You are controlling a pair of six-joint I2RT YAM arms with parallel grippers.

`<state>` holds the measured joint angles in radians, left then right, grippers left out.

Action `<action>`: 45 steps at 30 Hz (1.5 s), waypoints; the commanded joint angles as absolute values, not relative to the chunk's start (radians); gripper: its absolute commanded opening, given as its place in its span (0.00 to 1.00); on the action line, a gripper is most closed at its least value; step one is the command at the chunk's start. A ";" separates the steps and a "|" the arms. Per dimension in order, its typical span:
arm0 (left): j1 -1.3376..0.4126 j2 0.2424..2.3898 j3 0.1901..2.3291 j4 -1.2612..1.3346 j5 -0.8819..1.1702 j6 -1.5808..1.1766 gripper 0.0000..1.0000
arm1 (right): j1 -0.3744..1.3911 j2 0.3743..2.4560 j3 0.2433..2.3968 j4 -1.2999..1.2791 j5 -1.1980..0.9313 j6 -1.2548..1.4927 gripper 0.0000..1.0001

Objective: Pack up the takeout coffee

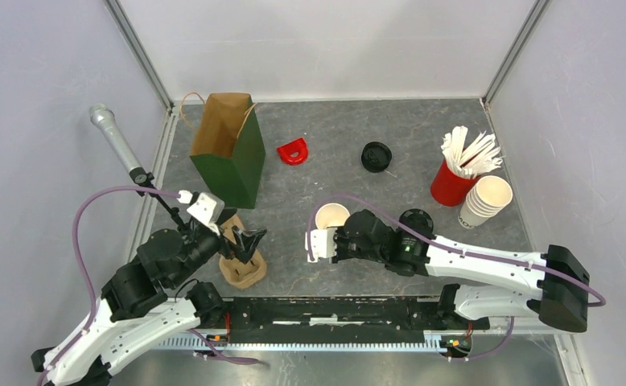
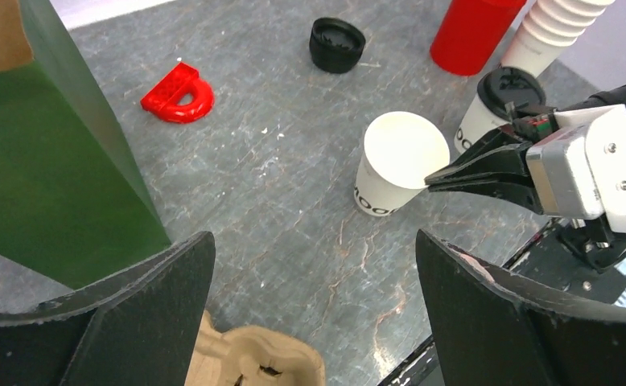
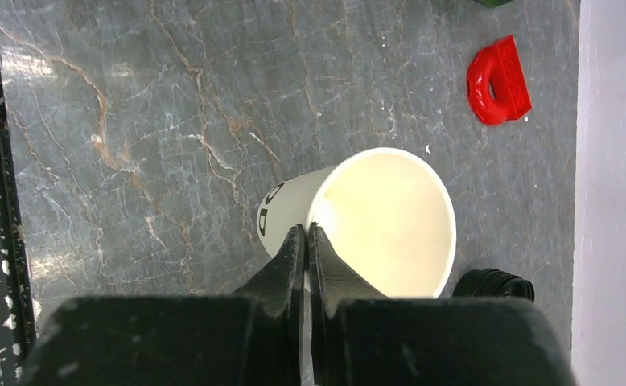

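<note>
A lidded cream coffee cup [image 1: 417, 219] with a black lid stands behind my right arm; it also shows in the left wrist view [image 2: 499, 98]. A cream cup without a lid [image 1: 331, 214] stands mid-table, also in the left wrist view [image 2: 398, 159] and the right wrist view [image 3: 374, 221]. My right gripper [image 3: 306, 231] is shut on that cup's near rim, one finger inside and one outside; it shows in the top view [image 1: 334, 232] too. My left gripper [image 1: 245, 241] is open and empty, high above a brown pulp cup carrier [image 1: 241, 269], also in the left wrist view [image 2: 253, 362].
A green paper bag [image 1: 229, 149] stands open at the back left. A red D-shaped piece [image 1: 294, 151] and a pile of black lids [image 1: 376, 156] lie behind the cups. A red cup of white sticks [image 1: 453, 183] and a stack of lidless cups [image 1: 485, 199] stand at the right.
</note>
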<state>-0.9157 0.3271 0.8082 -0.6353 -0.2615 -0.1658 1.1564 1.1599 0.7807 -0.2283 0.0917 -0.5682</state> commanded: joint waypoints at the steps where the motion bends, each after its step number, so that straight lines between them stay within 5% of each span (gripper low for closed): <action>1: -0.914 0.313 0.793 -0.638 -0.292 -0.109 1.00 | 1.170 1.153 0.725 -0.124 0.118 -0.619 0.04; 8: -0.914 0.314 0.783 -0.638 -0.288 -0.110 1.00 | 1.172 1.181 0.691 -0.098 0.102 -0.624 0.07; 14: -0.914 0.322 0.794 -0.637 -0.283 -0.125 1.00 | 1.173 1.127 0.711 -0.112 0.119 -0.571 0.30; 21: -0.914 0.339 0.811 -0.631 -0.253 -0.207 1.00 | 1.149 1.007 0.729 -0.051 0.205 -0.469 0.29; 26: -0.914 0.336 0.784 -0.598 -0.183 -0.244 1.00 | 0.975 1.004 0.766 -0.008 0.240 -0.342 0.32; 33: -0.914 0.347 0.735 -0.606 -0.126 -0.236 1.00 | 0.645 1.197 0.862 0.006 0.207 -0.132 0.27; 45: -0.914 0.387 0.725 -0.610 -0.066 -0.227 1.00 | 0.441 1.646 1.202 -0.048 0.036 0.051 0.30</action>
